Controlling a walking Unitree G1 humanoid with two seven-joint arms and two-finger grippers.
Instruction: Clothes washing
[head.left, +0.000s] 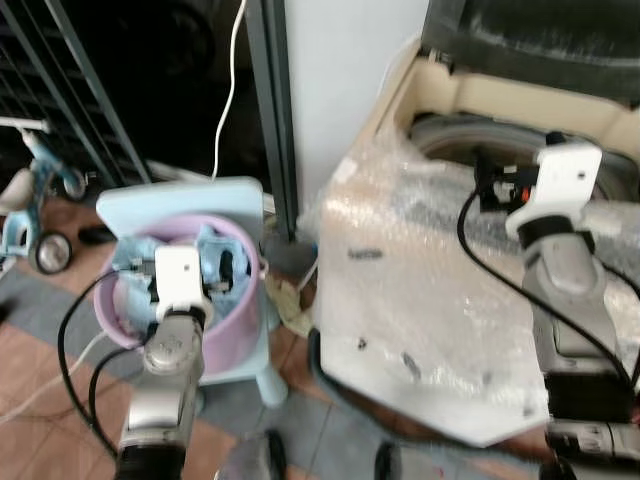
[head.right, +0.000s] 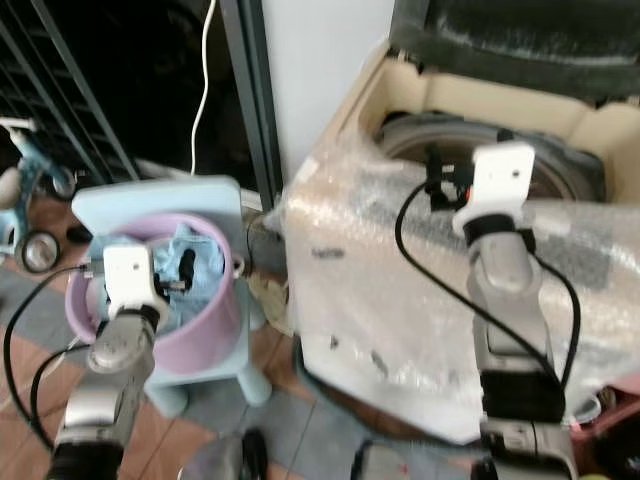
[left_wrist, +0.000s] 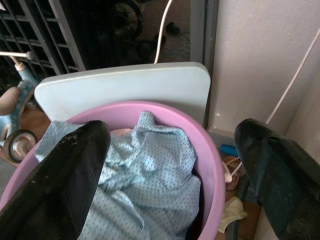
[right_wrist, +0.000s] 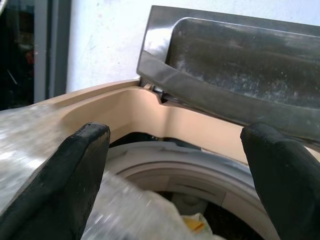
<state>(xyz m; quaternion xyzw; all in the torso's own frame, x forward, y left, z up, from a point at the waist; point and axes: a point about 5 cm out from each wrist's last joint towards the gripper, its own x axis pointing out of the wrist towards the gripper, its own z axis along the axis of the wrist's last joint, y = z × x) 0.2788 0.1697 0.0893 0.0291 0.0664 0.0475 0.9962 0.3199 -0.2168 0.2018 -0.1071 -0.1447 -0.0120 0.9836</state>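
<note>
A pink laundry basket (head.left: 232, 330) stands on a pale blue stool (head.left: 180, 200) at the left, holding a light blue dotted garment (left_wrist: 150, 175). My left gripper (left_wrist: 172, 175) hangs open just above the garment, its fingers (left_wrist: 65, 180) spread wide over the basket. At the right stands a top-loading washing machine (head.left: 420, 330) wrapped in bubble plastic, its dark lid (right_wrist: 235, 65) raised. My right gripper (right_wrist: 175, 180) is open over the drum opening (right_wrist: 200, 175), with something pale and yellowish (right_wrist: 192, 222) inside the drum.
A child's tricycle (head.left: 35, 200) stands at the far left by a dark metal grille (head.left: 60, 90). A white cord (head.left: 230, 80) hangs down beside a grey door frame (head.left: 270, 110). The floor (head.left: 40, 350) is tiled.
</note>
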